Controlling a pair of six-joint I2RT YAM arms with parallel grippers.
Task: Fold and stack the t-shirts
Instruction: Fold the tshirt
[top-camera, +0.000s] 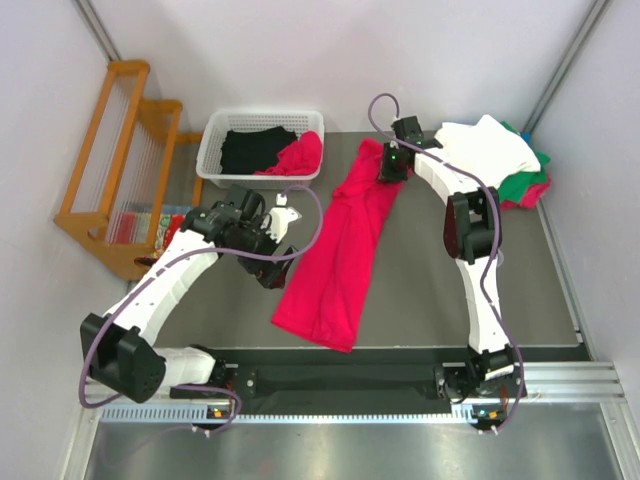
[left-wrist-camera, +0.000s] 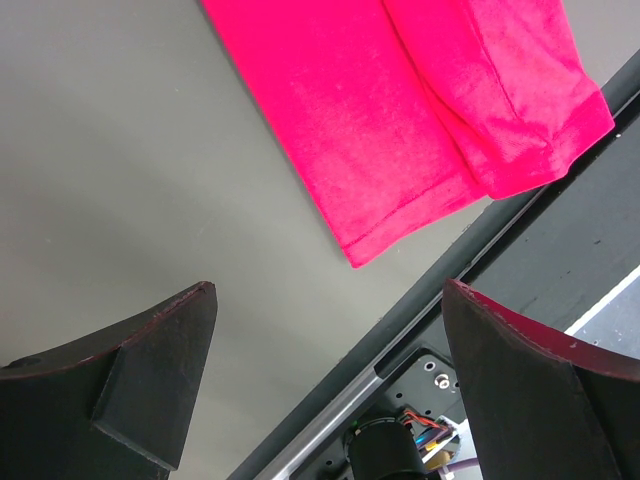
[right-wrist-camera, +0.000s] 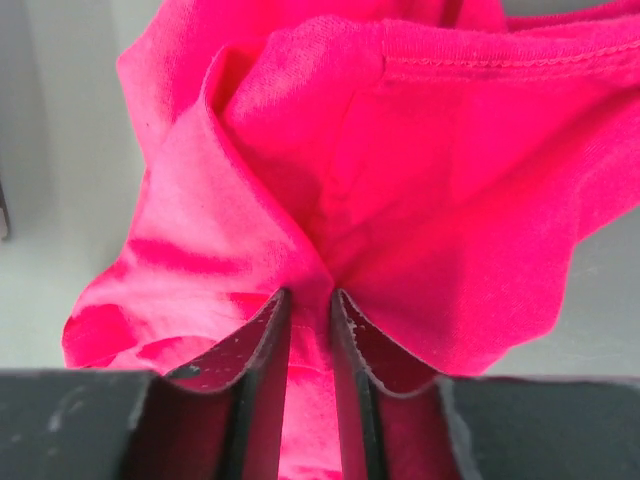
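Observation:
A crimson-red t-shirt (top-camera: 345, 250) lies stretched out lengthwise on the grey table, folded into a long strip. My right gripper (top-camera: 390, 165) is at its far end, shut on a bunched fold of the cloth (right-wrist-camera: 420, 170). The fabric is pinched between the two narrow-set fingers (right-wrist-camera: 268, 340). My left gripper (top-camera: 272, 262) hovers left of the shirt's near end, open and holding nothing. Its wrist view shows the shirt's hem corner (left-wrist-camera: 420, 120) beyond the gripper (left-wrist-camera: 328, 290). Folded white (top-camera: 485, 145) and green (top-camera: 525, 180) t-shirts are stacked at the far right.
A white lattice basket (top-camera: 215, 150) at the back left holds a black t-shirt (top-camera: 255, 148) and a red one (top-camera: 300, 155). A wooden rack (top-camera: 110, 160) stands left of the table. The table's near edge and rail (left-wrist-camera: 400, 330) lie just below the left gripper.

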